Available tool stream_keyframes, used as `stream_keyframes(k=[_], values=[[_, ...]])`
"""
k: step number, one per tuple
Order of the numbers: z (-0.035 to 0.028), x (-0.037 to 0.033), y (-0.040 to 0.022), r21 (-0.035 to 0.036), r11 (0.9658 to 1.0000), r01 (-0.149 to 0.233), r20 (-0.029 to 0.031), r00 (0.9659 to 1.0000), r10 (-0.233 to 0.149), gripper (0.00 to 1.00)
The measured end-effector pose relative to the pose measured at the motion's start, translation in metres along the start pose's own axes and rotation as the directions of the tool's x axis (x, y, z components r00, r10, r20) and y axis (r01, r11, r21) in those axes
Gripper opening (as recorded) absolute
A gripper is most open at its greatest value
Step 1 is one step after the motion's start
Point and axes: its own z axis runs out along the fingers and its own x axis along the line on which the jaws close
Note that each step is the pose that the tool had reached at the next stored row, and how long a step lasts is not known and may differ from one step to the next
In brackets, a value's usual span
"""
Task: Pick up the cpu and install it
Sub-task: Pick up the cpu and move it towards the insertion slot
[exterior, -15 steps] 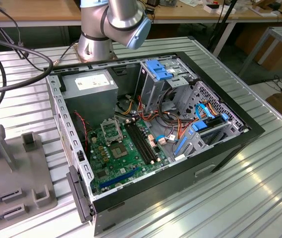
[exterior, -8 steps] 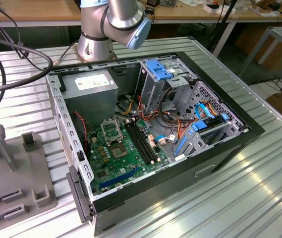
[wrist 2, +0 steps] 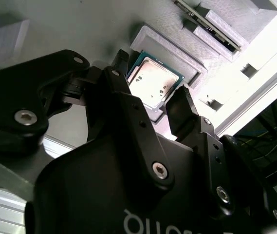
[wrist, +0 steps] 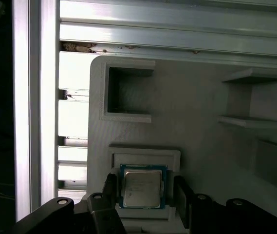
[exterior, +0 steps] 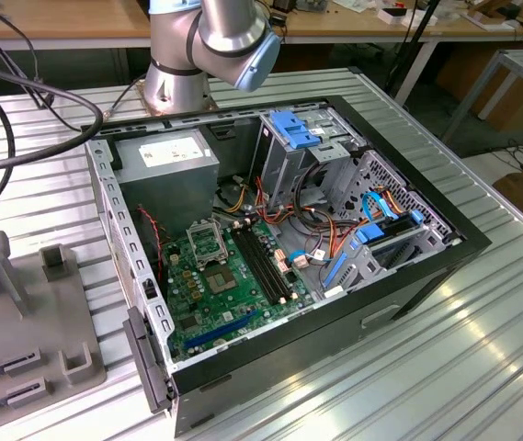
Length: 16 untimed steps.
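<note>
In the exterior view my arm (exterior: 215, 28) rises from the table (exterior: 445, 367) behind the open computer case (exterior: 426, 276). The green board (exterior: 197, 303) lies flat inside it, and its socket (exterior: 208, 243) looks unfilled. A grey tray (exterior: 13, 340) sits on the table, apart from the case, toward the exterior view's left.

In the second wrist view my pincer (wrist 2: 150, 85) hangs over the cpu (wrist 2: 153, 80). The cpu lies flat, metal top up, in a raised square holder (wrist 2: 170, 53) on the grey tray. My fingers (wrist 2: 179, 107) stand one to each side of it. As I judge it, the grasp goes well if I stay centred, keep the fingers square to two opposite edges and squeeze gently on those edges alone, since a skewed grip could tip the cpu in its seat.

In the first wrist view the cpu (wrist: 142, 186) rests in the holder (wrist: 145, 157) between my fingers (wrist: 181, 195). The pincer (wrist: 145, 190) is parted a little wider than the cpu, with a thin gap on both sides, so I hold nothing and seem not to touch it yet
</note>
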Motion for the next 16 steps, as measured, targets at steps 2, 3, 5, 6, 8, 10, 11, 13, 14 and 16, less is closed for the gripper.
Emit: stream_keyframes(k=[2, 3, 5, 6, 8, 10, 11, 13, 14, 16], values=[[-0.0001, 0.0000, -0.0001, 0.0000, 1.0000, 0.000, -0.0006, 1.0000, 0.000, 0.59], [-0.0001, 0.0002, -0.0001, 0.0000, 1.0000, 0.000, -0.0005, 1.0000, 0.000, 0.59], [-0.0001, 0.0010, -0.0001, 0.0000, 1.0000, 0.000, -0.0005, 1.0000, 0.000, 0.59], [0.0000, 0.0011, 0.0000, -0.0001, 1.0000, 0.000, -0.0003, 1.0000, 0.000, 0.59], [-0.0001, 0.0012, 0.0000, 0.0000, 1.0000, 0.000, -0.0005, 1.0000, 0.000, 0.59], [-0.0001, 0.0013, 0.0000, 0.0001, 1.0000, -0.001, -0.0010, 1.0000, 0.001, 0.59], [-0.0001, 0.0013, 0.0000, 0.0001, 1.0000, -0.002, -0.0013, 1.0000, 0.002, 0.59], [-0.0001, 0.0013, 0.0000, 0.0000, 1.0000, -0.005, -0.0015, 1.0000, 0.005, 0.59], [0.0000, 0.0013, 0.0000, 0.0000, 1.0000, -0.005, -0.0014, 1.0000, 0.005, 0.59], [0.0000, 0.0013, 0.0000, 0.0000, 1.0000, -0.005, -0.0014, 1.0000, 0.005, 0.59]])
